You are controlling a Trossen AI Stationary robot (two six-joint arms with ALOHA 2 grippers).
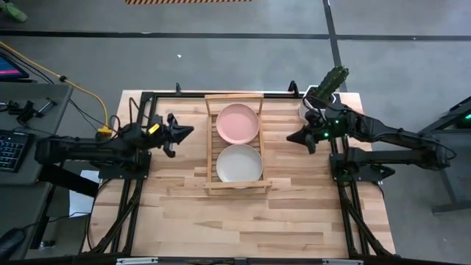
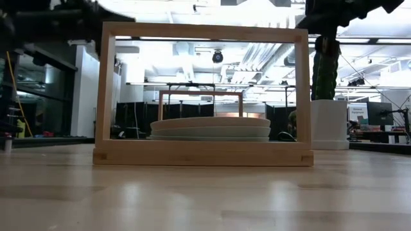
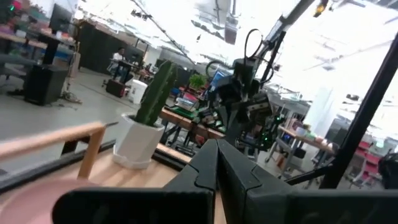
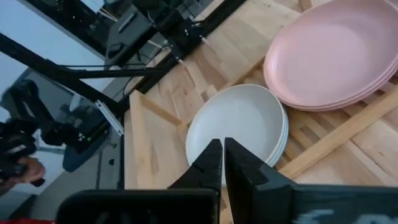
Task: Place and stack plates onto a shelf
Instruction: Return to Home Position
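Observation:
The shelf [image 1: 234,144] is a light-wood slatted rack standing in the middle of the table. Two stacks of plates lie on its slats: a pink-topped stack [image 1: 238,122] at the far end and a cream-topped stack [image 1: 238,163] at the near end. The right wrist view shows both stacks, pink [image 4: 336,53] and cream [image 4: 239,130], each several plates high. In the low view the near stack [image 2: 210,129] sits inside the rack's frame. My left gripper [image 1: 189,131] hovers left of the shelf, shut and empty. My right gripper [image 1: 291,136] hovers right of it, shut and empty.
A white pot with a green cactus [image 1: 324,92] stands at the table's far right corner, just behind my right arm. The tabletop [image 1: 243,221] near the front edge is bare wood. A keyboard and cables lie on a side desk beyond the table's left edge.

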